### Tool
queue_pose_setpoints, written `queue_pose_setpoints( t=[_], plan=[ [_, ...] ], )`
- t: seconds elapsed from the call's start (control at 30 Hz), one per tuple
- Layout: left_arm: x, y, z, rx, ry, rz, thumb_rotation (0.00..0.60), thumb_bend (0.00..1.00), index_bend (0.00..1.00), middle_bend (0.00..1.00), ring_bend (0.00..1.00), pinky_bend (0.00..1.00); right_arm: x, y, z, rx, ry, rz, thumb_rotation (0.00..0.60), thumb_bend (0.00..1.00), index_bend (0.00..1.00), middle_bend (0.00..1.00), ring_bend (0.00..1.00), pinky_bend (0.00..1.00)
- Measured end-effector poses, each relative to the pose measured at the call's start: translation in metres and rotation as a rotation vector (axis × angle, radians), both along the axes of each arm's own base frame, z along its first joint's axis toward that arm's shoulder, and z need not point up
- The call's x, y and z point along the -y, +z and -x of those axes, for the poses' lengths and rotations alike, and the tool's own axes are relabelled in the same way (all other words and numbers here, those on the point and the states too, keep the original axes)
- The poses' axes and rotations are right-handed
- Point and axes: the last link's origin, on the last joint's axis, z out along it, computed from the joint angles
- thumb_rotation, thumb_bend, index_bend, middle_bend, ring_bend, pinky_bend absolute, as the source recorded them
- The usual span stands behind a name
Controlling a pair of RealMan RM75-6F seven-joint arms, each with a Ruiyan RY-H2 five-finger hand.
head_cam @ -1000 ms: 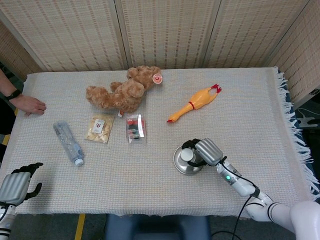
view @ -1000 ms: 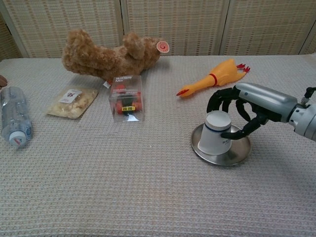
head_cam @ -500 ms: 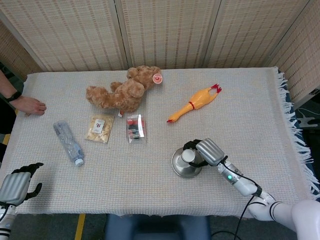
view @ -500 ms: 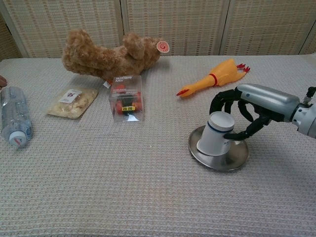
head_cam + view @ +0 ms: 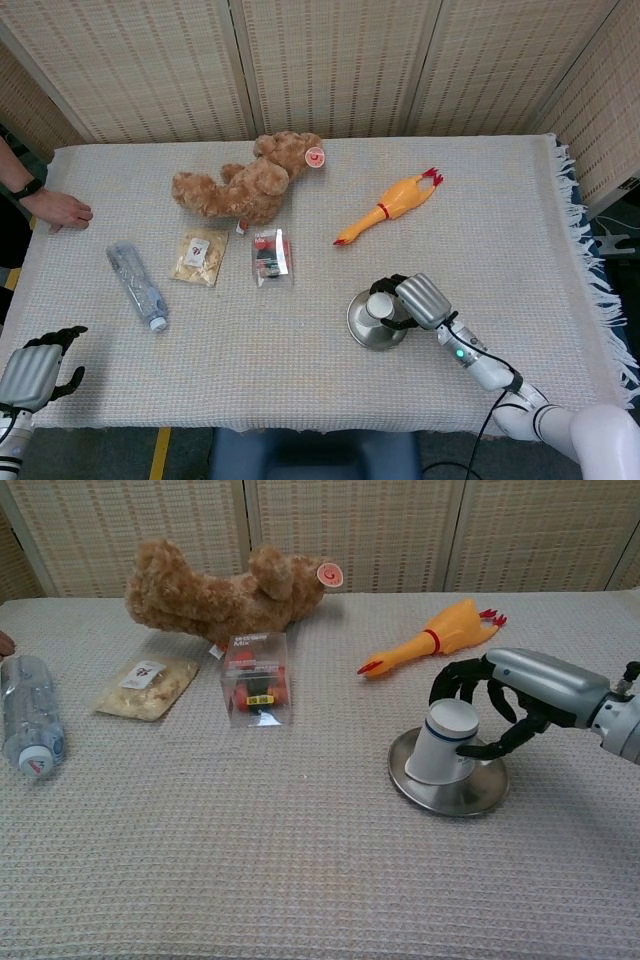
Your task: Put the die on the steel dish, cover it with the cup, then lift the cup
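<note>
Only overhead: idle left robot hand (image 5: 38,368) above the table's front left corner.

The cup (image 5: 446,743) stands on the steel dish (image 5: 449,790), rubber chicken (image 5: 432,638) behind.

Table (image 5: 520,230) under a pale woven cloth, fringe along the right edge. Brown teddy bear (image 5: 245,185) lying on its side, upper centre. Yellow rubber chicken (image 5: 388,207) right of it, lying diagonally, red feet to the upper right. Just below the bear: clear box (image 5: 270,256) with red and black contents, and left of that a snack packet (image 5: 200,258). Plastic bottle (image 5: 136,284) on its side, further left. A person's hand (image 5: 55,208) with a wristwatch rests at the left edge. Woven screens (image 5: 330,60) behind.
</note>
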Motion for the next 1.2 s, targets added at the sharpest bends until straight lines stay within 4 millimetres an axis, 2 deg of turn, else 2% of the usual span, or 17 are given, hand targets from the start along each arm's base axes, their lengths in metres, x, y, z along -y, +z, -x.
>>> queue_pose_setpoints(
  t=[0.17, 0.33, 0.83, 1.2],
  plan=[
    [0.0, 0.0, 0.0, 0.0, -0.001, -0.001, 0.6, 0.38, 0.21, 0.25, 0.24, 0.33, -0.009, 0.001, -0.006, 0.097, -0.054, -0.135, 0.6, 0.09, 0.53, 0.49, 0.43, 0.71],
    [0.0, 0.0, 0.0, 0.0, 0.001, 0.001, 0.6, 0.38, 0.21, 0.25, 0.24, 0.33, -0.009, 0.005, -0.006, 0.094, -0.065, -0.159, 0.6, 0.09, 0.53, 0.49, 0.43, 0.71],
    [0.0, -0.001, 0.001, 0.0, 0.006, 0.008, 0.6, 0.38, 0.21, 0.26, 0.24, 0.33, 0.011, 0.006, 0.008, -0.089, 0.027, 0.089, 0.6, 0.09, 0.53, 0.49, 0.43, 0.71],
    [0.0, -0.001, 0.001, 0.0, 0.008, 0.01, 0.6, 0.38, 0.21, 0.26, 0.24, 0.33, -0.002, 0.003, -0.001, 0.085, -0.042, -0.091, 0.6, 0.09, 0.53, 0.49, 0.43, 0.71]
  ],
)
